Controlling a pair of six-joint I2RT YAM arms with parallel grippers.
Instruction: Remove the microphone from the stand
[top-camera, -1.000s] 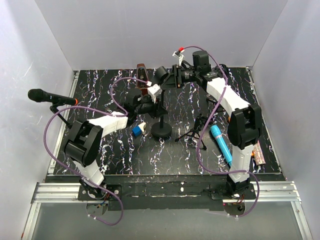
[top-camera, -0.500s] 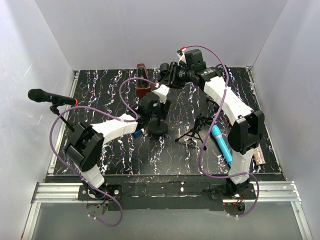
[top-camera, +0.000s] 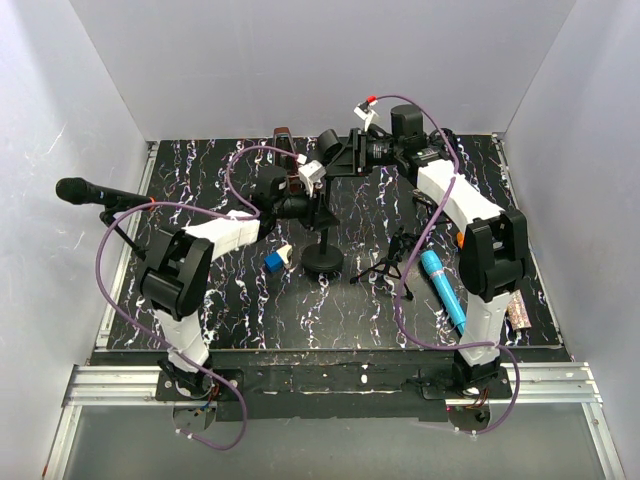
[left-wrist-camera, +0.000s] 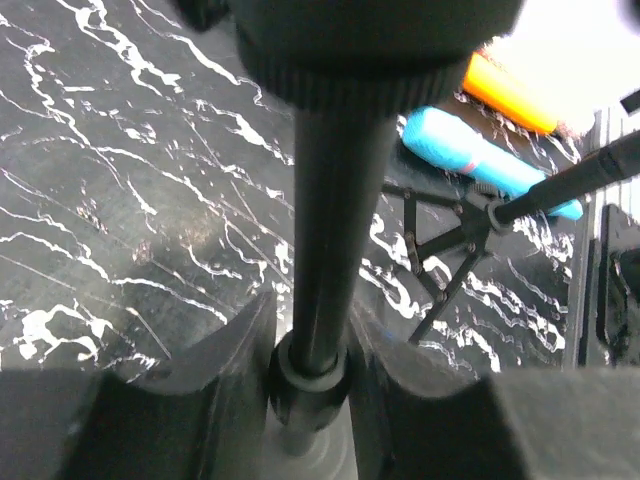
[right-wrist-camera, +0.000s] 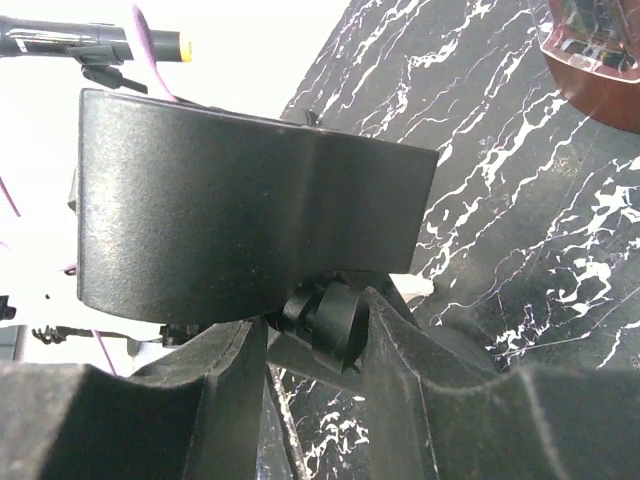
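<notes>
- The left gripper (left-wrist-camera: 310, 352) is clenched on the pole (left-wrist-camera: 330, 220) of the stand. In the wrist view its fingers press a collar (left-wrist-camera: 310, 378) from both sides. If that clasp is weak, the pole could turn or slide through it when the top is pulled.
- The right gripper (right-wrist-camera: 318, 322) sits half-closed at the stand's top, with a small black ring (right-wrist-camera: 335, 318) between its fingers. I cannot tell whether it truly pinches the ring.
- The microphone (right-wrist-camera: 250, 200) seems to be the black body right above those fingers, and it is not yet off the stand.
- A hold on the ring alone, rather than on the body, may slip or only twist the fitting. The microphone would then not come away.
- The main risk is a pull that is off the pole's line. The two arms would fight each other, and the base (top-camera: 322, 262) could tip or skid on the worktop (top-camera: 250, 310).
- A skidding base would meet what lies near it. The blue cube (top-camera: 272, 261) is just to its left, the tripod (top-camera: 388, 262) is to its right, and the blue mic (top-camera: 441, 287) lies beyond that.
- A purple cable (top-camera: 99, 270) hangs in loops off each arm. A long lift could snag one on the stand's top.
- If the fitting lets go suddenly, the microphone could jerk out of a doubtful grip and drop onto the worktop.
</notes>
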